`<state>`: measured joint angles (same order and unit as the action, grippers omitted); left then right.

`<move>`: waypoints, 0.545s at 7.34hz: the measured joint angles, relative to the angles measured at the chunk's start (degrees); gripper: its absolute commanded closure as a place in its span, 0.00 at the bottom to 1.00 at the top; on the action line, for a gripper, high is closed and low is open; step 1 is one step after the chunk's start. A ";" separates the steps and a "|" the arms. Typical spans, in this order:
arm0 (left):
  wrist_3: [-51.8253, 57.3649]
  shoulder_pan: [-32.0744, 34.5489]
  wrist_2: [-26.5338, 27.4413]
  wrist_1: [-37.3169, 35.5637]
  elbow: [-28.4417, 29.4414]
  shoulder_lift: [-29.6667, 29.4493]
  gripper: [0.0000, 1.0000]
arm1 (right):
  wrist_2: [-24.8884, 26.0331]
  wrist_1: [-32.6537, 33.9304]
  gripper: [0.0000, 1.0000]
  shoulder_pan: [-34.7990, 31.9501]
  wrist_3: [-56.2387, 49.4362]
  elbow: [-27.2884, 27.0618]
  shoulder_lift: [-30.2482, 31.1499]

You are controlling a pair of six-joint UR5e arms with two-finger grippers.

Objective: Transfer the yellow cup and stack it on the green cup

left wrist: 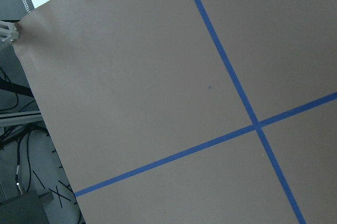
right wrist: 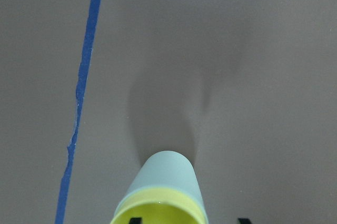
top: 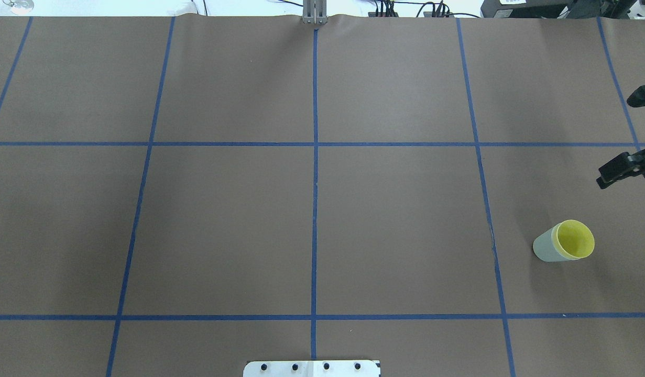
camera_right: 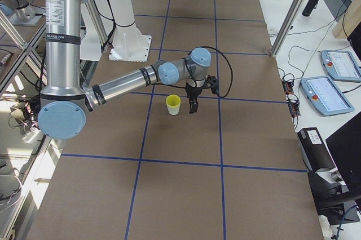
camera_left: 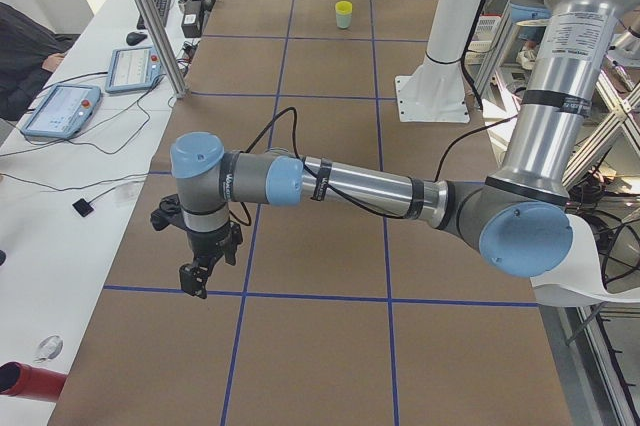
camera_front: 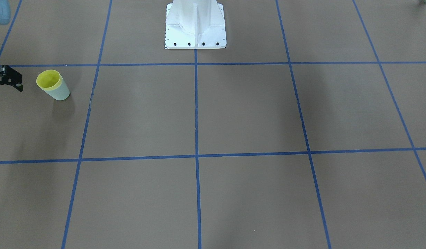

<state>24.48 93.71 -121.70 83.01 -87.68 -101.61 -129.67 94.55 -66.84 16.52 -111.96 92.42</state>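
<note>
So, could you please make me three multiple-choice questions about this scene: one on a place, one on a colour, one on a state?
1. Where on the table do the cups stand?
A. On the robot's right side
B. In the middle
C. On the robot's left side

2. Which colour is the inner cup?
A. Green
B. Yellow
C. Blue

3. How is the right gripper?
A. Shut on the inner cup
B. Open, apart from the cups
C. Shut on the outer cup

Answers:
1 A: the overhead view shows the stack near the right edge.
2 B: the yellow cup sits inside the green cup, with only its rim showing above it.
3 B: the right gripper has its fingers spread wide, with bare table between it and the cups.
</note>
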 measured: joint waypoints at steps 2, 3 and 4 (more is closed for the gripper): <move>-2.22 0.57 -5.64 0.22 -0.97 3.63 0.00 | -0.19 0.07 0.00 -9.85 -10.88 6.25 -0.52; -6.52 0.57 -6.92 0.33 -2.91 5.37 0.00 | -0.28 0.08 0.00 -14.23 -15.93 9.53 -0.44; -10.37 0.52 -7.76 0.61 -5.95 8.09 0.00 | -0.36 0.05 0.00 -17.42 -20.50 12.76 -0.32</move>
<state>14.11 94.23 -129.45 83.62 -93.63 -93.52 -130.02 94.60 -84.26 -3.98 -99.20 92.09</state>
